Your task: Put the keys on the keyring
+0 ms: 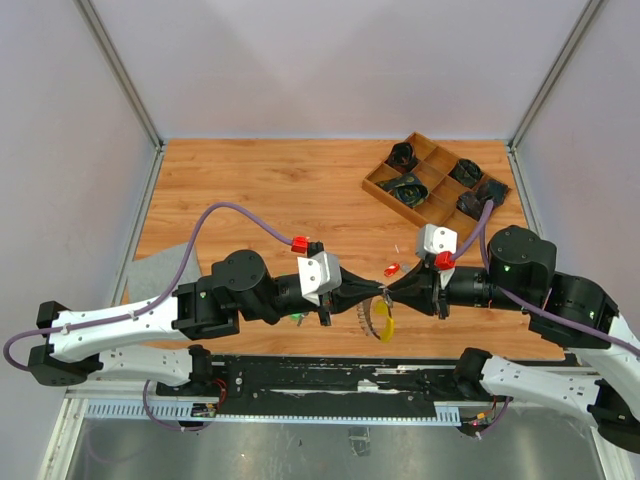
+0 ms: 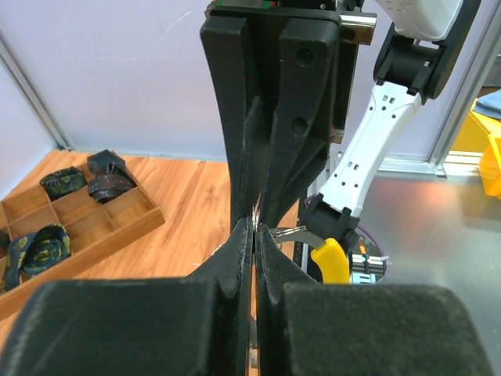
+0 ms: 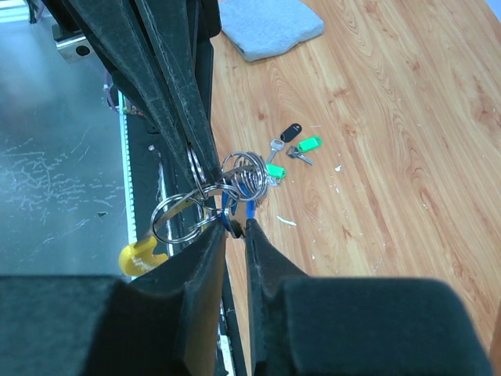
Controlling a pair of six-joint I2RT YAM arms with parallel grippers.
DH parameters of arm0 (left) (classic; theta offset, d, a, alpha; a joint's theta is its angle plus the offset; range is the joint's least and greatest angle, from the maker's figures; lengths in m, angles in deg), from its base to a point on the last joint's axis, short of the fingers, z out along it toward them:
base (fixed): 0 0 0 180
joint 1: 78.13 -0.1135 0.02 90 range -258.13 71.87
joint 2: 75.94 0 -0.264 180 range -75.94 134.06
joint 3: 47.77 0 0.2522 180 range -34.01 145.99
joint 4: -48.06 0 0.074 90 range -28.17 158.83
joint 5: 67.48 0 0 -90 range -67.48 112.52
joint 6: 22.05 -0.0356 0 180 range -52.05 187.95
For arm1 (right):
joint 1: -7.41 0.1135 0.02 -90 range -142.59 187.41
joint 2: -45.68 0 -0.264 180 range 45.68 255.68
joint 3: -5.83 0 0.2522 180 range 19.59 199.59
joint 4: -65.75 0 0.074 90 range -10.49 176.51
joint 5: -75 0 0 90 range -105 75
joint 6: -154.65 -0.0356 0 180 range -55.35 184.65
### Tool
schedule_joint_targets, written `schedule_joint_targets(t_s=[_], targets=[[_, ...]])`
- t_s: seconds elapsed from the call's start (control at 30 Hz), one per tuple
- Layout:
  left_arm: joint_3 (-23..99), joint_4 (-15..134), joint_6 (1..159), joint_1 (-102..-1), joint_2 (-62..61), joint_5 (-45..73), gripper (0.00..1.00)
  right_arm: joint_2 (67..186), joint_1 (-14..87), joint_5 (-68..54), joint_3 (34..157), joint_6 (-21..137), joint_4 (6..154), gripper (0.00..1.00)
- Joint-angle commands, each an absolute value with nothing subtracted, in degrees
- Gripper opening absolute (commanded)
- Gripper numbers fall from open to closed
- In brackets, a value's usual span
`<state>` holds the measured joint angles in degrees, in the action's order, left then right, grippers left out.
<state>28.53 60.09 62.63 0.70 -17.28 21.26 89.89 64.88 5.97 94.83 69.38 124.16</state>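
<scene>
The keyring (image 3: pixel 249 174), a silvery wire coil with loops and a yellow curved piece (image 3: pixel 141 257), hangs in the air between my two grippers, which meet tip to tip over the table. My left gripper (image 1: pixel 372 296) is shut on the ring's wire; a thin strip of metal shows between its fingertips in the left wrist view (image 2: pixel 255 227). My right gripper (image 3: pixel 236 225) is shut on a blue-headed key (image 3: pixel 250 208) right at the coil. The yellow piece (image 1: pixel 384 326) hangs below them. A red key (image 1: pixel 392 268) and green keys (image 3: pixel 309 144) lie on the table.
A wooden compartment tray (image 1: pixel 374 182) with dark rolled items stands at the back right. A grey cloth (image 1: pixel 160 268) lies at the left edge. A black-tagged key (image 3: pixel 291 131) lies next to the green ones. The metal rail runs along the table's near edge.
</scene>
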Motion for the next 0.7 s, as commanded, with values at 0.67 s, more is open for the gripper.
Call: schedule_joint_targets(t_s=[0.67], targets=[[28.0, 56.6, 62.5, 0.5, -19.1, 20.8, 0.01, 88.5, 65.2, -2.3, 101.3, 72.0, 127.4, 0.01]])
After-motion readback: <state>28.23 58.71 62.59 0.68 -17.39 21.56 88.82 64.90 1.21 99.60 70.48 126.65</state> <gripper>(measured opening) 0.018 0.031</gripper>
